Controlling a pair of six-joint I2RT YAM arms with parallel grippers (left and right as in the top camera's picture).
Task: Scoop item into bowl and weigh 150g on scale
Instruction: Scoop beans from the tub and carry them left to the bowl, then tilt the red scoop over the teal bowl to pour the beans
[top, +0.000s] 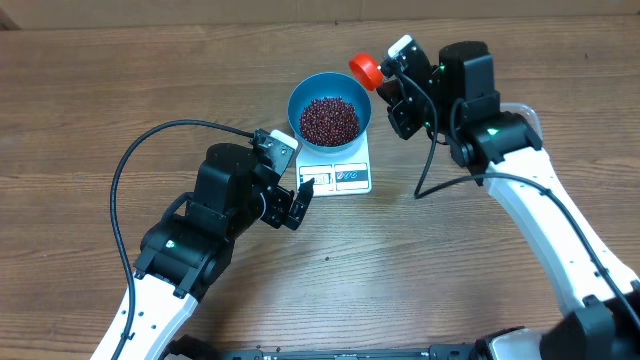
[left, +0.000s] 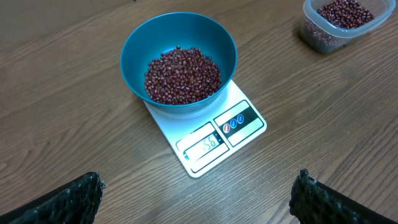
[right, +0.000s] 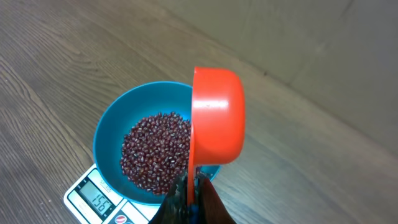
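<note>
The left gripper (top: 297, 203) hangs well above the wooden table (top: 80, 120), just beside the near-left corner of the scale (top: 352, 172). Its fingers (left: 68, 200) are spread as wide as they go and hold nothing. The white scale lies flat, its display showing digits, and the blue bowl (top: 297, 104) sits on it, overhanging its far end. The item (top: 330, 120) – small maroon beans – lies heaped in the bottom of the bowl. Right of that, the orange-red scoop (top: 366, 70) hangs turned on its side at the bowl's far-right rim. The right gripper (right: 190, 202) is clamped tight on the scoop's handle. In the left wrist view, a clear tub (left: 314, 38) with more beans stands well apart from the scale.
</note>
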